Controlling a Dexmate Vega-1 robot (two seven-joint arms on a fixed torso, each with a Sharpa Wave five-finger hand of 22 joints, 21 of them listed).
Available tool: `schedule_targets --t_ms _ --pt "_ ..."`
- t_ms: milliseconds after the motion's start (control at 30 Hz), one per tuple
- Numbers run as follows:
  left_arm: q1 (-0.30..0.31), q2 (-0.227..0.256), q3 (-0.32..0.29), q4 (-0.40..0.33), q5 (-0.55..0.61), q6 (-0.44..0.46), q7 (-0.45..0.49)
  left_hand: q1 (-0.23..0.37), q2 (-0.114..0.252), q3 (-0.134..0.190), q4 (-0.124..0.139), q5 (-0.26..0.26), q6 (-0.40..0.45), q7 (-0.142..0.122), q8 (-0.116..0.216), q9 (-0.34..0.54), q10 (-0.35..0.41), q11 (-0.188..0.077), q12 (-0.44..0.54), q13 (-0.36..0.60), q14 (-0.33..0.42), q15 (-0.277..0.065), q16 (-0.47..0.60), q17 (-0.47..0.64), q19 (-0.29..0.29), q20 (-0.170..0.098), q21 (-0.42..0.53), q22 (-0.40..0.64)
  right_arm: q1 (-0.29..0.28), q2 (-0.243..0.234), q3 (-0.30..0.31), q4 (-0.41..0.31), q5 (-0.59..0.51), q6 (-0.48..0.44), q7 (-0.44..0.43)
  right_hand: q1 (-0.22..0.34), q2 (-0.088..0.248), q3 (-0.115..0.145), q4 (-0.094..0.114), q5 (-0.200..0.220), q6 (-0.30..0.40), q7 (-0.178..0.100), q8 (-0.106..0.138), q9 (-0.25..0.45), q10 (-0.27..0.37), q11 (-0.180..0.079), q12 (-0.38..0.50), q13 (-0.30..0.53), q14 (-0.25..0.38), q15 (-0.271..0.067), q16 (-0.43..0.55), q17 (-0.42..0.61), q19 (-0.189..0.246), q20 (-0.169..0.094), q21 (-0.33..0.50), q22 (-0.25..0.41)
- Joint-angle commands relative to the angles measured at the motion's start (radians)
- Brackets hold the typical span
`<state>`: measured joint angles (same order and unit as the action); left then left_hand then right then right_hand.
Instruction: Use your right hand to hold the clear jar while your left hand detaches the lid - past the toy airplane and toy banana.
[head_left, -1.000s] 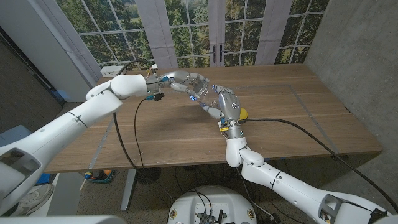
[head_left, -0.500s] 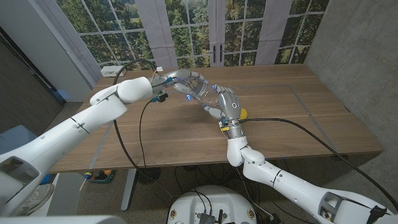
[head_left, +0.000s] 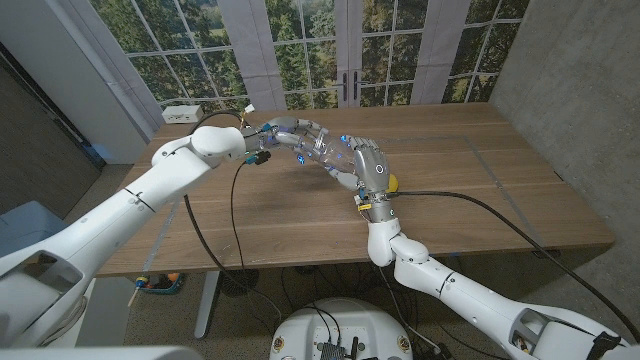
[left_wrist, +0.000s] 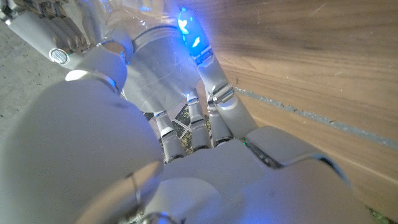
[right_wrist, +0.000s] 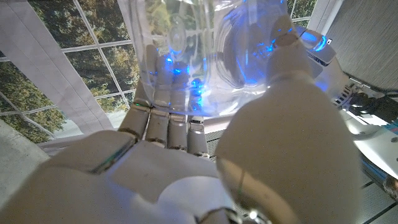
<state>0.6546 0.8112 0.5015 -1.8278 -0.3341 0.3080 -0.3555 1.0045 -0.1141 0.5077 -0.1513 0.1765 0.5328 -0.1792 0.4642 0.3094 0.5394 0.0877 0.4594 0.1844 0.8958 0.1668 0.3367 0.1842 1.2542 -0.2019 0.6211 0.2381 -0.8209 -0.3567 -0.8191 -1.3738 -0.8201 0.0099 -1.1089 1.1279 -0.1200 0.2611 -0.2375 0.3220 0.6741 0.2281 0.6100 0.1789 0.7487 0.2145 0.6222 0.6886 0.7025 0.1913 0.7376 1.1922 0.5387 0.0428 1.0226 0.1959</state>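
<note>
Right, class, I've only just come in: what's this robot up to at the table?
It is working on a clear jar with both hands above the wooden table. The right hand grips the jar, its fingers wrapped round the clear body. The left hand reaches in from the other side and closes on the jar's end, where the lid would be; whether the lid is loose yet cannot be told. Something yellow, perhaps the toy banana, peeks out beside the right wrist.
</note>
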Motion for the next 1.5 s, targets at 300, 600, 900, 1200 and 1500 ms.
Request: schedule_targets --t_ms 300,600,900,1200,1500 --pt "-0.100 -0.061 0.042 0.201 -0.397 0.127 -0.214 -0.061 0.320 0.076 0.102 -0.004 0.409 0.379 0.027 0.155 0.709 -0.117 -0.024 -0.001 0.481 -0.388 -0.013 0.003 -0.004 -0.003 0.050 0.013 -0.057 0.095 0.181 0.075 -0.184 0.194 -0.008 0.054 0.072 0.103 0.095 0.006 0.436 -0.339 0.004 0.013 0.394 -0.390 -0.007 0.025 0.324 -0.417 -0.003 0.027 -0.106 -0.185 0.006 -0.001" --pt "-0.209 -0.062 0.121 0.267 -0.443 0.255 -0.351 -0.237 0.314 0.140 0.267 0.009 0.493 0.382 0.011 0.165 0.784 -0.074 -0.068 0.001 0.516 -0.373 0.023 0.007 0.007 0.009 0.113 0.018 -0.068 0.117 0.235 0.093 -0.256 0.248 -0.008 0.052 0.075 0.103 0.098 0.007 0.432 -0.345 0.003 0.016 0.389 -0.389 -0.014 0.033 0.316 -0.417 -0.008 0.027 -0.120 -0.192 0.009 0.000" --pt "-0.285 -0.041 0.181 0.253 -0.424 0.357 -0.403 -0.334 0.308 0.148 0.327 0.020 0.547 0.381 0.013 0.159 0.839 -0.052 -0.077 0.002 0.527 -0.361 0.074 0.012 0.021 0.021 0.139 0.017 -0.075 0.104 0.240 0.087 -0.277 0.251 -0.008 0.051 0.078 0.103 0.099 0.008 0.436 -0.354 0.004 0.017 0.387 -0.394 -0.021 0.039 0.311 -0.417 -0.012 0.027 -0.131 -0.199 0.013 0.000" --pt "-0.322 -0.040 0.208 0.266 -0.438 0.432 -0.438 -0.595 0.306 0.178 0.351 0.065 0.613 0.381 0.002 0.127 0.878 -0.034 -0.053 0.000 0.524 -0.351 0.154 -0.004 0.035 0.026 0.161 0.014 -0.082 0.103 0.250 0.082 -0.294 0.251 -0.008 0.049 0.078 0.103 0.100 0.010 0.437 -0.356 0.004 0.018 0.390 -0.396 -0.026 0.040 0.309 -0.417 -0.015 0.027 -0.134 -0.199 0.018 -0.001" --pt "-0.330 -0.037 0.194 0.259 -0.503 0.556 -0.397 -0.781 0.304 0.212 0.355 0.100 0.626 0.384 0.000 0.123 0.877 -0.016 -0.034 -0.001 0.523 -0.348 0.187 -0.009 0.045 0.023 0.164 0.012 -0.095 0.125 0.294 0.087 -0.320 0.278 -0.008 0.049 0.077 0.103 0.099 0.011 0.437 -0.358 0.003 0.018 0.392 -0.397 -0.032 0.042 0.309 -0.418 -0.017 0.027 -0.140 -0.200 0.023 -0.001"
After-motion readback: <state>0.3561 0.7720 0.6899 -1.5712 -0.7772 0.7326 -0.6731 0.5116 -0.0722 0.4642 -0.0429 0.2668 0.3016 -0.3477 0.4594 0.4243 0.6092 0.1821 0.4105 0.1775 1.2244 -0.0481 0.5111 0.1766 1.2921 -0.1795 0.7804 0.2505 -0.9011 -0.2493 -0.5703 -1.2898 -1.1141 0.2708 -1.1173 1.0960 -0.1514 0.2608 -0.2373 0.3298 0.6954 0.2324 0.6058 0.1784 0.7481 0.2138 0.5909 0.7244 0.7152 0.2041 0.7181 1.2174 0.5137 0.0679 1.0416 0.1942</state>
